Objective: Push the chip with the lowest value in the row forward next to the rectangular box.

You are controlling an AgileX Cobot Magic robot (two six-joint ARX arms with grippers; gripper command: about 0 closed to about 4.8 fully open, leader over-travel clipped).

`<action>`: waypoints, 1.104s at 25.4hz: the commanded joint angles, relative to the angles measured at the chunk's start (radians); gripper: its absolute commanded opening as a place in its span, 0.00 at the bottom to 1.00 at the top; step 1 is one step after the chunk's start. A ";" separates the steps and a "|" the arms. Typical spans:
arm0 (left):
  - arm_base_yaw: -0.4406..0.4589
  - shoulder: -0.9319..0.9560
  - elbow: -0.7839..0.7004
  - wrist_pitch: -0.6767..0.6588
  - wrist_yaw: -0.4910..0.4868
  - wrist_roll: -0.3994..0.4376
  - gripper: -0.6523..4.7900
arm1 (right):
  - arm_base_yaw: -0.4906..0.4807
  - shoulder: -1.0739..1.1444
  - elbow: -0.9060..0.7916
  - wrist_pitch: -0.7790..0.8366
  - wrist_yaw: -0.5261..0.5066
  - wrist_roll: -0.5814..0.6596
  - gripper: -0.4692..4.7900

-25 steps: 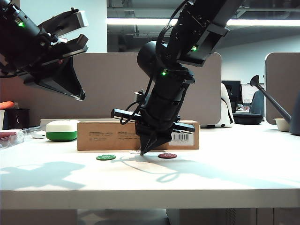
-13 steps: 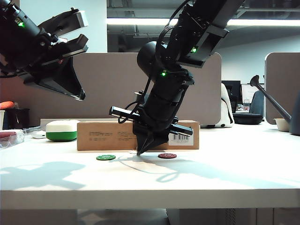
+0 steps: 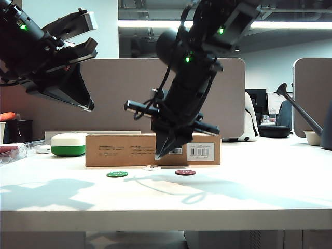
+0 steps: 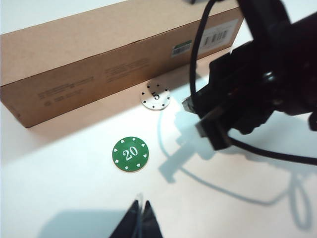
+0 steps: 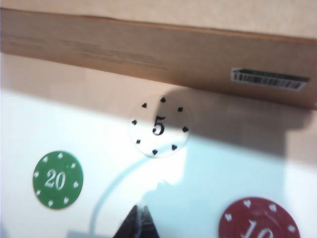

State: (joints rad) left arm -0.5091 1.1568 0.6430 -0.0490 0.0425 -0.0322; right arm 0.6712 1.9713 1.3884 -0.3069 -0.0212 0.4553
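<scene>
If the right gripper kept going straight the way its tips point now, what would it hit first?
Probably bare table. The right gripper, shut, hangs above the chips, tips angled down. In the right wrist view its tips sit between the green chip and dark red chip, short of the white 5 chip. Depth is uncertain.

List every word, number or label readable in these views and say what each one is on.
"5": white chip, close beside the cardboard box.
"20": green chip.
"10", cut off at the picture's edge: dark red chip.
Box print, barcode label and smaller sticker: too small or blurred to read.
Left gripper and right gripper: no text.
</scene>
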 commanded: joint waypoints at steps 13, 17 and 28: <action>-0.002 -0.003 0.002 0.006 0.003 -0.002 0.11 | 0.102 -0.322 -0.126 -0.256 0.145 -0.122 0.08; -0.002 -0.003 0.002 0.005 0.003 -0.002 0.11 | 0.154 -0.509 -0.237 -0.236 0.206 -0.122 0.08; 0.002 -0.135 0.002 0.002 0.002 -0.002 0.11 | 0.359 -1.143 -0.620 -0.031 0.274 -0.116 0.08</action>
State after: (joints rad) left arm -0.5068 1.0393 0.6430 -0.0566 0.0429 -0.0322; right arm 1.0134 0.8452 0.7887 -0.3721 0.2420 0.3397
